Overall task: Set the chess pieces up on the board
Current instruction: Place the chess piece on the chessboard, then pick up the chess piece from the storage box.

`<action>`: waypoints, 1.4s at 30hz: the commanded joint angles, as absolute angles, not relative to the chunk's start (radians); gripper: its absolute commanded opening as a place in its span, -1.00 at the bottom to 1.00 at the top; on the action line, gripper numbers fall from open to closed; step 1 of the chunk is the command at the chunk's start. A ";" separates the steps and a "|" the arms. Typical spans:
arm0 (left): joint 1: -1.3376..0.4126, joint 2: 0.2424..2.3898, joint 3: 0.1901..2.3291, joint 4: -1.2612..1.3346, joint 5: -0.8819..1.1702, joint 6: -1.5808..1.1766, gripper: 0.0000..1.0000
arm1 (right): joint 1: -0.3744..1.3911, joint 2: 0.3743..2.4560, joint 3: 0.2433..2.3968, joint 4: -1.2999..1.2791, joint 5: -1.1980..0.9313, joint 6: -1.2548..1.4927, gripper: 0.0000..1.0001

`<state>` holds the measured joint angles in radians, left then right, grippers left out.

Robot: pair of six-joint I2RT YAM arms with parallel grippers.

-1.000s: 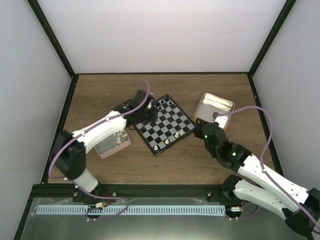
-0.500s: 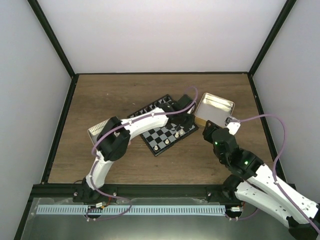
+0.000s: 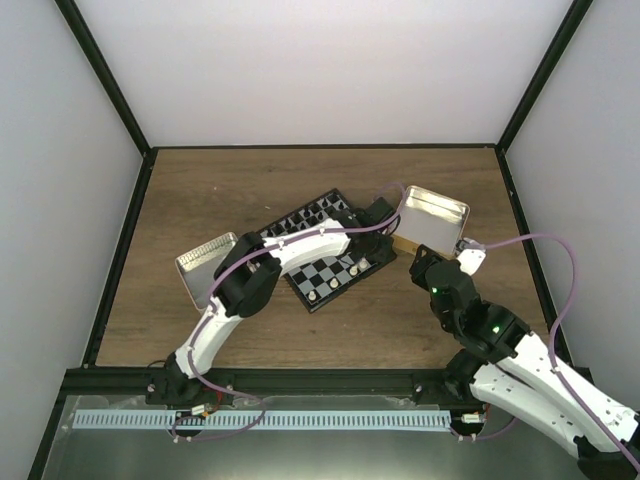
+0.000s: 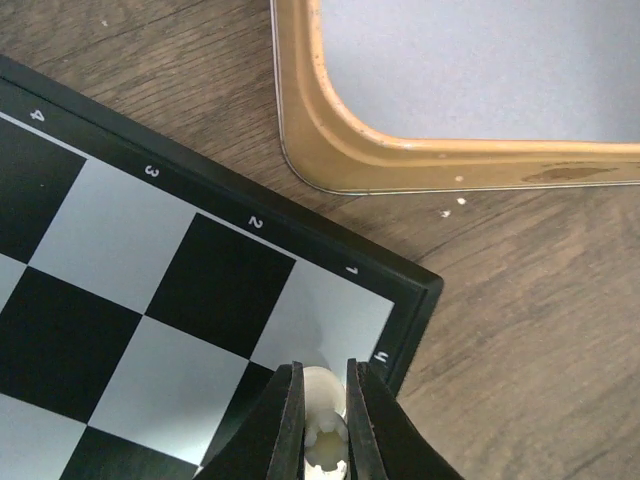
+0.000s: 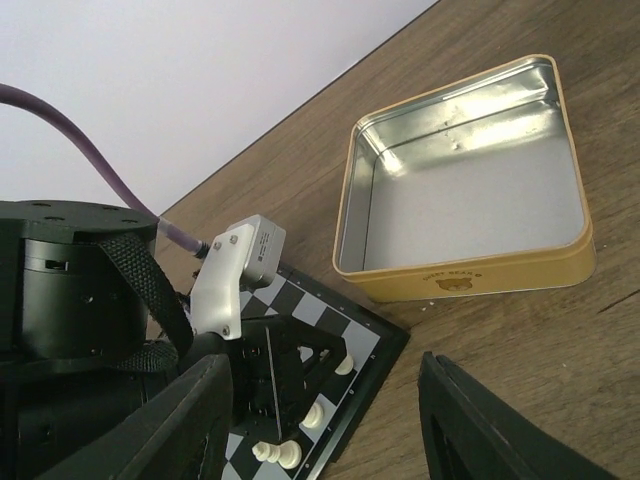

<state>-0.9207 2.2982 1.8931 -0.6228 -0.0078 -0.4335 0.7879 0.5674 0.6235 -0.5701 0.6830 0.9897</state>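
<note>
Brown wooden table [image 3: 200,190], plain white walls [image 3: 320,70], black corner posts [image 3: 107,75]

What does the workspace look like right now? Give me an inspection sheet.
Surface: wooden table, a few pale specks by the gold tin.
Job's things: board lies skewed; few cream pieces on it, black pieces along its far edge.
Clutter: gold tin empty, right of the board; second tin left, contents unclear.
Claws: left claw shut on a cream piece at the board's corner; right claw open, holding nothing.
Cables: purple cable along each arm, no snag seen.
Surroundings: white walls, black frame.
</note>
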 commanded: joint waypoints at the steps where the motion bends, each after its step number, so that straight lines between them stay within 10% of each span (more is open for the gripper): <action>1: -0.919 2.330 1.938 -0.627 -0.039 -0.416 -0.79 | 0.790 0.572 0.619 -0.577 0.723 1.011 0.05; 14: -0.917 2.378 1.980 -0.600 0.003 -0.406 -0.73 | 0.790 0.599 0.622 -0.568 0.712 1.006 0.06; 29: -0.872 2.231 1.964 -0.589 0.079 -0.394 0.01 | 0.790 0.600 0.622 -0.556 0.711 1.000 0.07; 42: -0.642 1.720 1.432 -0.494 -0.120 -0.459 0.05 | 0.790 0.613 0.612 -0.533 0.699 0.996 0.08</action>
<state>-0.7177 1.8324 1.5963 -0.5098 -0.0185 -0.4213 0.7879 0.6079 0.6209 -0.5598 0.6807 0.9886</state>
